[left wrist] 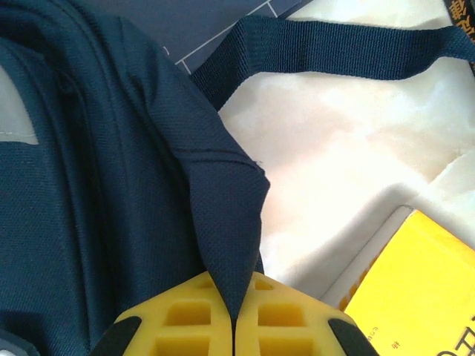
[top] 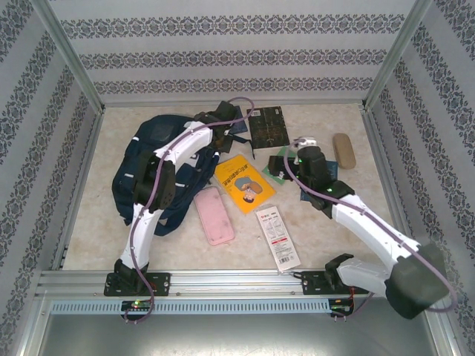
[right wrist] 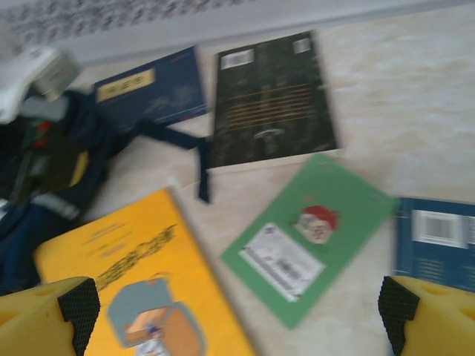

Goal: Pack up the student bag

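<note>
**Raise the pinched fold slowly, and hold the free arm back**

Your left end effector is pressed together on a ridge of navy cloth at the edge of the student bag. The bag lies slumped on the left rear of the worktop, under that arm. Your right end effector hangs with its fingers wide apart and nothing between them, over the spread of books.

The step looks like pulling the bag's mouth open. The hold is on a thin fold, so lift gently, up and away from the bag's body, and watch that the cloth tents and does not slide out. I cannot tell whether this fold is the lip of the opening or just outer fabric. If the whole bag rises, stop and take a new hold. Keep clear of the loose strap lying across the bare surface.

The left wrist view settles the grip: the cloth runs straight into the seam between the pads, which the overhead leaves hidden behind the arm. The overhead gives you the layout: yellow book just beside the bag, pink case and white packet nearer you, tan case far right. The right wrist view, though blurred, shows a green booklet and a black book below the open fingers.
</note>
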Available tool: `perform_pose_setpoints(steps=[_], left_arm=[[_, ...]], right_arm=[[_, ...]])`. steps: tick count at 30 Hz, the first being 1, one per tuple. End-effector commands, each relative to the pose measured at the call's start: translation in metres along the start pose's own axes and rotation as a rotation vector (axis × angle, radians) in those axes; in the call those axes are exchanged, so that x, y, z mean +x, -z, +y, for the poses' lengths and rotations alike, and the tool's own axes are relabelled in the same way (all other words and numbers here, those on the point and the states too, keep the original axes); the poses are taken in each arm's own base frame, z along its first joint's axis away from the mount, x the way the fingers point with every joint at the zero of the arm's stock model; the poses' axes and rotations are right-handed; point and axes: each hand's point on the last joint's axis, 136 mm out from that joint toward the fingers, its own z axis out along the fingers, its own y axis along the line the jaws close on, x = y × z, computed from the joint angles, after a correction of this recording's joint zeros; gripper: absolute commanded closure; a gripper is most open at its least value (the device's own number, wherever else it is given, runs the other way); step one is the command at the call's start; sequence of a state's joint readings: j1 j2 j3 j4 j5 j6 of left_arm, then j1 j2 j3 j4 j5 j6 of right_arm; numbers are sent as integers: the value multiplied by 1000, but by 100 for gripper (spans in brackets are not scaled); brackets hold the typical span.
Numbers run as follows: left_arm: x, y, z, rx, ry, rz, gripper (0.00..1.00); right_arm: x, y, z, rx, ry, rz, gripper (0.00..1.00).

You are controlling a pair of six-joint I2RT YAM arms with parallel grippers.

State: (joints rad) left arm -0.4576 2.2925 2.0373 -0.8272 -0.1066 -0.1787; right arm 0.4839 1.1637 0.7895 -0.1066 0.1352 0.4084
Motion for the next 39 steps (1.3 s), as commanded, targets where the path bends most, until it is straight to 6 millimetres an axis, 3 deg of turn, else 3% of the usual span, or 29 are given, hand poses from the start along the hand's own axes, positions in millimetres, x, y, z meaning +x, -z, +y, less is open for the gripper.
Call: perform_pose_setpoints(steps=[1,7,10,12,18,24,28,31,34,36,39], left_arm=[[-2,13,14,-14,-8,-8,100],[13,26,18,0,-11,-2,89],[15,30,25,-16,-1,-14,90],[16,30,31,-24,16,-11,90],[19,29,36,-25,37,-4,90],[18,26,40,-11,73,-6,91],[17,26,37,10,71,-8,94],[18,27,35,24,67,-6,95],[18,32,33,39,66,-11,95],[19,36,33,43,66,-19,95],[21,41,32,57,61,-25,95]], right_arm=[[14,-10,39,-109,72,85,2],[37,-39,65,-172,54,178,2],[45,-52,54,-100,22,237,2],[56,-57,43,-60,-13,293,10],[112,-48,30,-54,-79,463,59],[173,-21,10,16,-112,560,71],[203,-16,-5,79,-136,619,73],[208,-18,-20,148,-129,611,73],[204,-21,-43,246,-130,601,79],[199,-26,-61,306,-141,592,84],[184,-39,-77,324,-182,577,84]])
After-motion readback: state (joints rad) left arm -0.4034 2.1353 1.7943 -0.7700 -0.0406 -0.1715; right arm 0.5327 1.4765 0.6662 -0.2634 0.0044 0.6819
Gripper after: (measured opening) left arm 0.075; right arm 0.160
